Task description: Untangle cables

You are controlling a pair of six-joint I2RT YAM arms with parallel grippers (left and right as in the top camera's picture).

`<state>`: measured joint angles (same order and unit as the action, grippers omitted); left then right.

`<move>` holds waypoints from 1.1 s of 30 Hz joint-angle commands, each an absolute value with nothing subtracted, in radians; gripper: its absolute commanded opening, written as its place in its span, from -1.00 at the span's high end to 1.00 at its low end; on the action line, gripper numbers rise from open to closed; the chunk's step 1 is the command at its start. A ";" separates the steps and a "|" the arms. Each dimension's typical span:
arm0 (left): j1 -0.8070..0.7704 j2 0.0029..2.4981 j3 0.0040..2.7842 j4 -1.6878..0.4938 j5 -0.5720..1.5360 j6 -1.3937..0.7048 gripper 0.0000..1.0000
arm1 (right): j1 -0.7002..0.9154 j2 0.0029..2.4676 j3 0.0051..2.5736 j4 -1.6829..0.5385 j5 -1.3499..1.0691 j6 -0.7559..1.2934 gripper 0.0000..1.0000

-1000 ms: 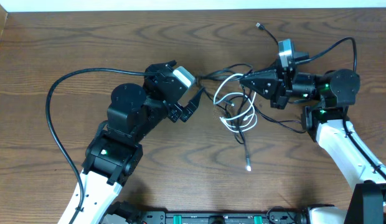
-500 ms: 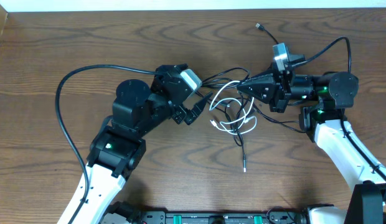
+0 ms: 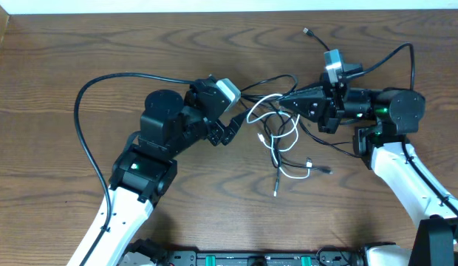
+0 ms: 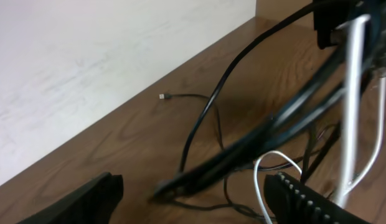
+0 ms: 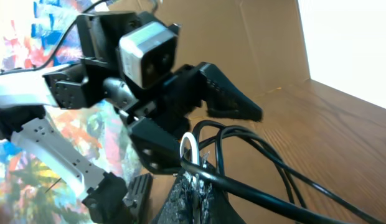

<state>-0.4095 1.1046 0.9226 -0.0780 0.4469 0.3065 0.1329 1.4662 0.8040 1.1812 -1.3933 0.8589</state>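
The cables [image 3: 277, 133] lie as a tangle of thin black cords and one white cord [image 3: 288, 168] between my two arms. One black plug end [image 3: 275, 193] rests toward the front, another [image 3: 306, 31] at the far side. My right gripper [image 3: 286, 103] is shut on the white cord [image 5: 187, 144] and a black cord [image 5: 255, 196] at the tangle's right. My left gripper [image 3: 233, 127] stands open at the tangle's left edge. In the left wrist view a blurred black cord [image 4: 243, 152] runs between its fingers [image 4: 87, 199].
A thick black arm cable [image 3: 80, 125] loops wide above the table [image 3: 214, 214] at the left. Another [image 3: 406, 53] arcs behind the right arm. The white wall [image 4: 87, 62] borders the far edge. A cardboard panel [image 5: 268, 43] stands beyond the left arm.
My left arm has moved right, up to the tangle, and its jaws have narrowed a little. The hanging loops have spread downward, and a white end now lies on the table.
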 commanded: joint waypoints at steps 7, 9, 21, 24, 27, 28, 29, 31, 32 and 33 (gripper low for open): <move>-0.409 1.111 0.952 -0.061 0.454 0.291 -0.51 | 0.166 1.472 0.802 1.197 -1.385 0.902 0.98; -0.409 1.111 0.952 -0.056 0.408 0.292 -0.50 | 0.167 1.472 0.802 1.197 -1.408 0.906 0.98; -0.409 1.111 0.952 0.019 0.306 0.294 0.85 | 0.167 1.472 0.802 1.196 -1.429 0.950 0.98; -0.409 1.111 0.952 0.027 0.306 0.294 0.85 | 0.167 1.472 0.802 1.196 -1.428 0.950 0.98; -0.409 1.111 0.952 0.028 0.305 0.294 0.85 | 0.167 1.472 0.802 1.196 -1.428 0.949 0.89; -0.409 1.111 0.952 0.029 0.306 0.294 0.85 | 0.165 1.472 0.802 1.196 -1.428 0.949 0.78; -0.409 1.111 0.952 0.030 0.305 0.294 0.85 | 0.163 1.472 0.802 1.196 -1.428 0.949 0.73; -0.409 1.111 0.952 0.033 0.305 0.294 0.85 | 0.163 1.472 0.802 1.196 -1.428 0.949 0.73; -0.409 1.111 0.952 0.035 0.305 0.294 0.85 | 0.163 1.472 0.802 1.196 -1.425 0.949 0.73; -0.409 1.111 0.952 0.036 0.305 0.294 0.85 | 0.163 1.472 0.802 1.193 -1.423 0.949 0.73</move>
<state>-0.4095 1.1095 0.9226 0.0269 0.3115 0.2920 0.1539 1.4662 0.8040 1.1908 -1.4281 0.9428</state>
